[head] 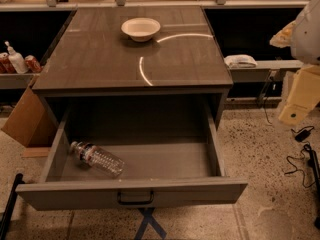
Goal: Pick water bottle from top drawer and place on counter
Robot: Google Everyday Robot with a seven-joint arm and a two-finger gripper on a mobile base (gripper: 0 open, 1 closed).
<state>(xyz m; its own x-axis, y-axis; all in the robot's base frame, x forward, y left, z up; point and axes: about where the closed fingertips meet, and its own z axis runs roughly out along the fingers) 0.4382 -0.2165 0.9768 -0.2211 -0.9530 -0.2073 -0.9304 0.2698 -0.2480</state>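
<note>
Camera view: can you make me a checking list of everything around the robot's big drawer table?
Surface: glossy grey-brown wood-grain counter, with light streaks on it.
Job's things: small clear ribbed water bottle lies on its side at the left of the open grey-brown top drawer; not yet on the counter.
Clutter: round white bowl at the counter's back.
Gripper: cream gripper at the right edge, over the floor, apart from the drawer.
Cables: black cables on the floor, right.
Surroundings: white pump bottle and red cans on the left shelf; brown cardboard box below it.
</note>
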